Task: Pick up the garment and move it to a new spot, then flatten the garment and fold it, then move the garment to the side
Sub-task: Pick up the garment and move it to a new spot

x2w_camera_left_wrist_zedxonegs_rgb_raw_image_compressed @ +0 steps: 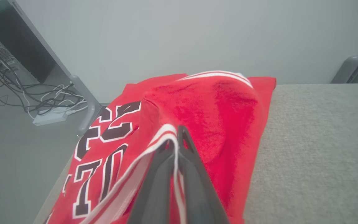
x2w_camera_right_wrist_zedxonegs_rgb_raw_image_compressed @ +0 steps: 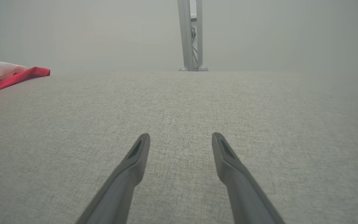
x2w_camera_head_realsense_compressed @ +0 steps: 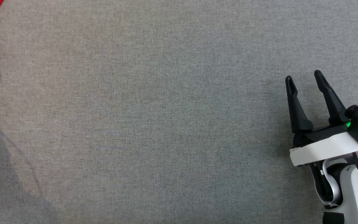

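Surface (x2w_camera_head_realsense_compressed: pixel 166 124): grey cloth, with a pale wall (x2w_camera_left_wrist_zedxonegs_rgb_raw_image_compressed: pixel 179 37) behind.
Garment (x2w_camera_left_wrist_zedxonegs_rgb_raw_image_compressed: pixel 216 118): red jersey with black numbers, lay bunched at the surface's far left corner.
Left hand (x2w_camera_left_wrist_zedxonegs_rgb_raw_image_compressed: pixel 177 133): was clamped on the garment's white-striped trim.
Right hand (x2w_camera_head_realsense_compressed: pixel 303 76): fingers stood apart, empty, near the surface's right edge.

surface: grey cloth tabletop (x2w_camera_head_realsense_compressed: pixel 154 118) | floor (x2w_camera_left_wrist_zedxonegs_rgb_raw_image_compressed: pixel 8 155): tangled cables (x2w_camera_left_wrist_zedxonegs_rgb_raw_image_compressed: pixel 47 100) | background: metal post (x2w_camera_right_wrist_zedxonegs_rgb_raw_image_compressed: pixel 185 34)

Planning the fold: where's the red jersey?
Left wrist view: red jersey at the grey table's far left edge, striped trim pinched by the left gripper.
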### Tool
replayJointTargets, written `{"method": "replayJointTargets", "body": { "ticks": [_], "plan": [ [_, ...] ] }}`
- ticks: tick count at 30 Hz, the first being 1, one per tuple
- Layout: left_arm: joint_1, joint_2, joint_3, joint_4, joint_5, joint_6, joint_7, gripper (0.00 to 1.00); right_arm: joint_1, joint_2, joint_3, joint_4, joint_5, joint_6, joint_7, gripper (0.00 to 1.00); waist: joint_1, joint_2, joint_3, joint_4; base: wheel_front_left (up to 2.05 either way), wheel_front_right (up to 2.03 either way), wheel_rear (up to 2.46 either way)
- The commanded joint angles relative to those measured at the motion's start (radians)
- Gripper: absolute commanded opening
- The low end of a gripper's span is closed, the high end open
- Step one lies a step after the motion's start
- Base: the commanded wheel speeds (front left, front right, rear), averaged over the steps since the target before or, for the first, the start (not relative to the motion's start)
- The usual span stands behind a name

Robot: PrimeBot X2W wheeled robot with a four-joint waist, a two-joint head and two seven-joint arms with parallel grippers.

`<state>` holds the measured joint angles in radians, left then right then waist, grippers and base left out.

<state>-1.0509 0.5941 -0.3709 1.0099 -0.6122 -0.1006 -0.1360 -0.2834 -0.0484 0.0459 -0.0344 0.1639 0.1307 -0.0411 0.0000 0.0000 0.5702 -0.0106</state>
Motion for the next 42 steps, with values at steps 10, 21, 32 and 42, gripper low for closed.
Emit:
{"method": "replayJointTargets", "body": {
  "ticks": [10,21,32,42],
  "plan": [
    [-0.115,-0.081,-0.089,-0.03,0.031,-0.028,-0.029,0.0,-0.006,-0.004,0.003,0.075,0.04,0.0,-0.046,1.0,0.0,0.0,-0.111,-0.023,0.0,0.0,0.0],
    [-0.125,-0.252,-0.187,-0.132,0.033,-0.03,0.001,0.0,0.029,-0.004,-0.001,0.142,0.078,0.0,-0.086,1.0,0.0,0.0,-0.233,-0.057,0.0,0.0,0.0],
    [0.044,-0.525,-0.319,-0.177,-0.003,-0.028,-0.042,0.0,0.055,-0.005,0.013,0.168,0.113,0.0,-0.104,1.0,0.0,0.0,-0.302,-0.122,0.0,0.0,0.0],
    [0.159,-0.54,-0.571,-0.353,-0.19,0.029,-0.02,0.0,0.042,-0.004,0.039,0.203,0.151,0.0,-0.129,1.0,0.0,0.0,-0.297,-0.268,0.0,0.0,0.0]
  ]
}}
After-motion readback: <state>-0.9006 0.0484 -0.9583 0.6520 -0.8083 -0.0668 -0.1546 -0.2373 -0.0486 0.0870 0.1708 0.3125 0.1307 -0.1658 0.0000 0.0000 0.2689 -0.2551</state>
